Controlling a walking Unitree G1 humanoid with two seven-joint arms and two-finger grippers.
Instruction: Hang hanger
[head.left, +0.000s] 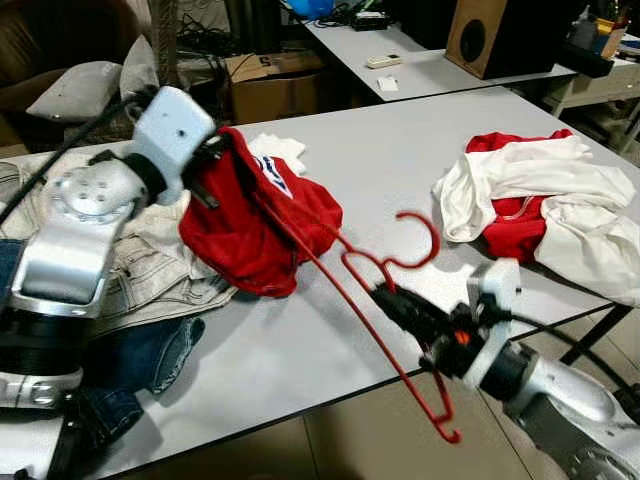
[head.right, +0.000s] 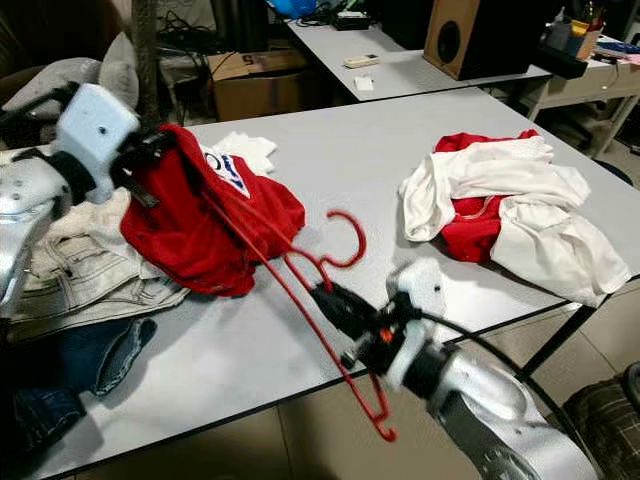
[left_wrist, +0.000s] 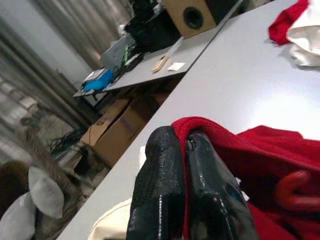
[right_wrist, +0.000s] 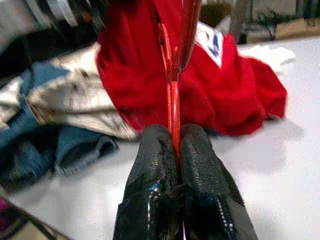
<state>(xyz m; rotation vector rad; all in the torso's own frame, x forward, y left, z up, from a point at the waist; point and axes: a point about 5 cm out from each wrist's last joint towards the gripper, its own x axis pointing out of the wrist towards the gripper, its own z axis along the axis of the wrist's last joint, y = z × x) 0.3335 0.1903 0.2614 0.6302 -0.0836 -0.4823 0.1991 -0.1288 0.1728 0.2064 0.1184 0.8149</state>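
Pinching red shirt (head.left: 250, 225), left tool (left_wrist: 182, 150), right tool (right_wrist: 172, 145) clamping hanger (head.left: 385, 300), grey table (head.left: 400, 150), possibly office.

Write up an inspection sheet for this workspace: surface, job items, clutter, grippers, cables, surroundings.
Surface: grey table, laundry on both sides.
Job items: red hanger partly inside the red shirt, hook free, far end past the table edge.
Clutter: red and white clothes on the robot's right; beige trousers and jeans on its left.
Grippers: left gripper pinches the shirt; right gripper clamps the hanger's neck.
Cables: black cable along the right arm.
Surroundings: second table, speaker, cardboard box, cushions.
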